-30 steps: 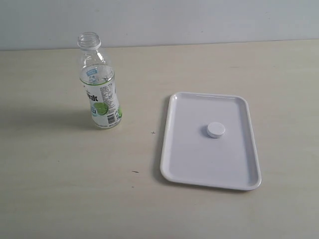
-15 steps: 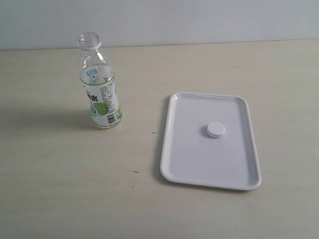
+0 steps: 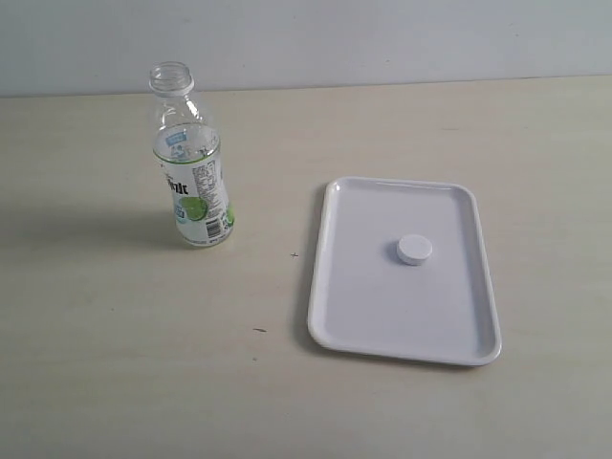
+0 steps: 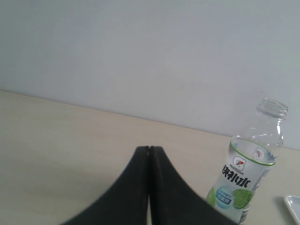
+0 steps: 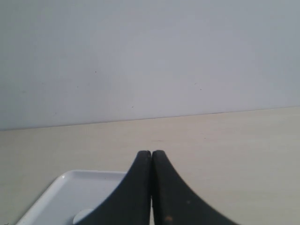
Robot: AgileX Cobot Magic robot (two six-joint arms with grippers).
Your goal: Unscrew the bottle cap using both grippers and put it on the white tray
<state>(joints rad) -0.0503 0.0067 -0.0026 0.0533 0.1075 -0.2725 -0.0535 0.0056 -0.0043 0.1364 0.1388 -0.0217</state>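
The left gripper (image 4: 149,149) is pressing its 2 black fingers (image 4: 133,192) flat against each other from tip downward, with no gap showing between them. Nothing is caught there, and they are touching only one another. The bottle (image 4: 246,183) is standing upright ahead of these fingertips and off to one side, well apart from them. Its neck is open and uncapped, and its lime label is facing the fingers.

The right gripper (image 5: 151,152) is likewise clenching its 2 fingers (image 5: 173,197) fully together and gripping nothing. The white tray (image 5: 61,192) is lying on the table (image 5: 234,154) just ahead of and below these fingertips, with 1 rounded corner showing beside a finger. The bottle cap (image 3: 414,249) is sitting near the middle of that tray, clear of its rim. From the right wrist, only a small pale part of the cap is showing, close beside the same finger, and the two are not touching.

Seen from the exterior camera, the bottle (image 3: 191,182) is standing on the table well apart from the tray (image 3: 320,239)
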